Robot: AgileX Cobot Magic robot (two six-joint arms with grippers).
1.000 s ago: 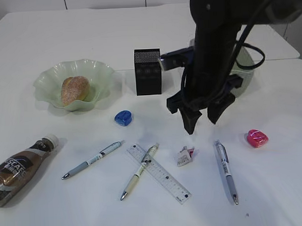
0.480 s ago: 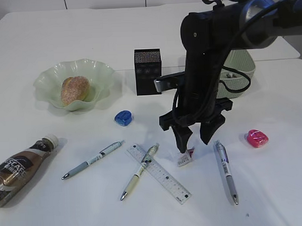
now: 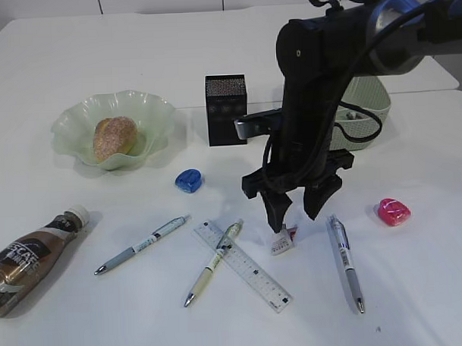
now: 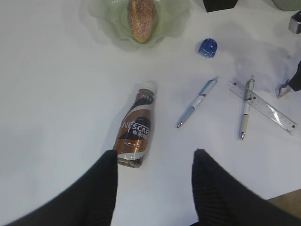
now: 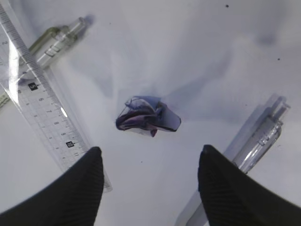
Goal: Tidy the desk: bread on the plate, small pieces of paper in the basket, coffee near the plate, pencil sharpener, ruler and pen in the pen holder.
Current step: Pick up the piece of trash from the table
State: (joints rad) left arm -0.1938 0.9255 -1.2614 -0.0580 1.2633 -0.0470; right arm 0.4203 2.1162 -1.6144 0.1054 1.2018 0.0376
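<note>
R gripper (image 3: 297,214) over table centre, toward near edge: I hold its fingers (image 5: 75,188) released, astride crumpled paper scrap (image 5: 147,117) btwn ruler (image 5: 40,101) & pen (image 5: 256,141) | scrap likely light, soft, crushable; I'd pinch across its bulk | L fingers (image 4: 101,188) released, empty, above coffee bottle (image 4: 136,134).

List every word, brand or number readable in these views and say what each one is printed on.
"NESCAFE": on the label of the coffee bottle, read in the left wrist view.
In the exterior view the same label shows only partial letters, too blurred to read fully.
Numbers on the clear ruler: printed beside its scale marks, too small and blurred to read.
Crumpled paper piece: coloured print, nothing legible.
</note>
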